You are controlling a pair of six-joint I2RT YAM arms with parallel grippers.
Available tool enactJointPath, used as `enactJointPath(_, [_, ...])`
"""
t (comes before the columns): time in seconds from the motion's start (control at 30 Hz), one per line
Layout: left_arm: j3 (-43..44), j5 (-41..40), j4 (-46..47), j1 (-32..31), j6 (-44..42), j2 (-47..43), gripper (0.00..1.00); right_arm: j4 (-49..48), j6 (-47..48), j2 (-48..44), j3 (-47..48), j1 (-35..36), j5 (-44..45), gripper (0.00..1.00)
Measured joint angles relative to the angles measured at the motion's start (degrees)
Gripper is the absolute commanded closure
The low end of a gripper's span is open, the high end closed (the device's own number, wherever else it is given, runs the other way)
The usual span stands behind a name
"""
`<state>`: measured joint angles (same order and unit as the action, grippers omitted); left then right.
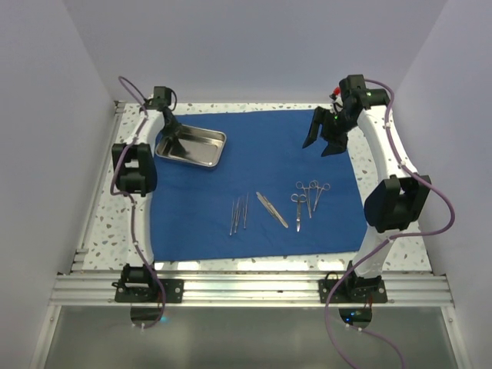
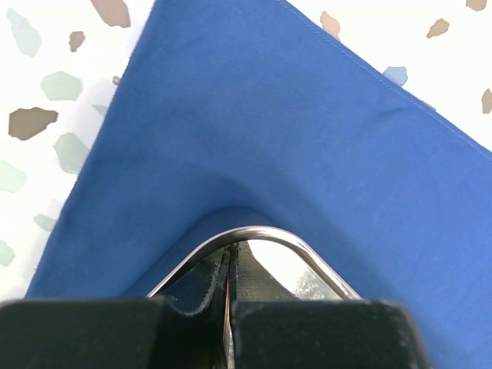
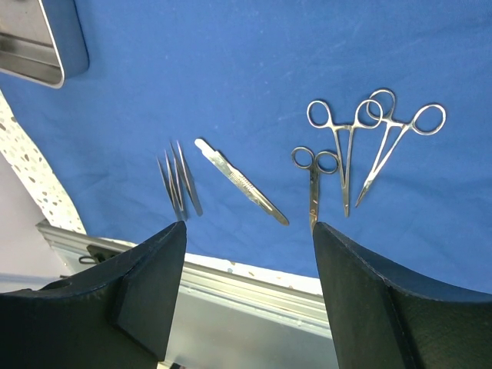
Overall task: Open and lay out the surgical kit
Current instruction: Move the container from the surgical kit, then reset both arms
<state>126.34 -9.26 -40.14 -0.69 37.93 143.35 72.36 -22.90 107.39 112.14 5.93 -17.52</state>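
The surgical kit lies unwrapped, its royal-blue cloth [image 1: 254, 138] spread flat over the table. The shiny steel tray [image 1: 201, 150] sits on the cloth's far left corner. My left gripper [image 1: 177, 144] is shut, and in the left wrist view its tips [image 2: 229, 250] stand inside the tray against the rounded corner rim [image 2: 323, 273]. On the near half of the cloth lie tweezers [image 3: 178, 181], a flat handle [image 3: 241, 181], small scissors [image 3: 314, 181] and two ring-handled forceps [image 3: 342, 154]. My right gripper [image 1: 323, 146] hangs open and empty above the cloth's far right, well clear of the instruments.
A speckled white tabletop [image 1: 104, 223] shows around the cloth. An aluminium rail [image 1: 254, 288] runs along the near edge, carrying both arm bases. Pale walls close in the left, right and back.
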Motion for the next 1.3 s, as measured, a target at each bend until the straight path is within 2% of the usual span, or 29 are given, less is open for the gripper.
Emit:
enactJointPath(0.27, [-0.6,-3.8,-0.9,1.7,0.9,-0.5,0.98,0.0,0.0,-0.1,-0.2,0.0,0.0,0.29])
enactJointPath(0.37, [-2.6,-4.2,-0.9,2.4,1.3,-1.6,0.78,0.0,0.0,-0.3,-0.4,0.0,0.1,0.29])
enactJointPath(0.4, [-2.8,-4.1,-0.9,2.6,1.3,-1.8,0.57,-0.1,0.0,-0.5,-0.7,0.0,0.1,0.29])
enactJointPath(0.43, [-2.9,-3.9,-0.7,2.8,1.0,-1.9,0.47,-0.1,0.0,-0.8,-1.0,0.0,0.1,0.28])
enactJointPath(0.5, [-3.6,-2.8,-0.1,2.9,1.0,-2.6,0.31,-0.1,0.0,-1.1,-1.2,0.0,0.1,0.28])
enactJointPath(0.57, [-4.3,-1.6,0.2,2.9,0.7,-3.3,0.24,-0.2,0.0,-1.3,-1.2,0.0,0.1,0.27])
enactJointPath(0.83, [-9.0,1.7,1.1,2.4,-0.8,-8.9,0.20,-0.4,0.2,-2.9,-0.9,0.0,1.2,0.21])
enactJointPath(1.3, [-31.1,7.8,6.1,-0.3,-3.3,-36.5,0.21,-1.8,1.9,-9.5,-0.9,0.0,3.0,0.19])
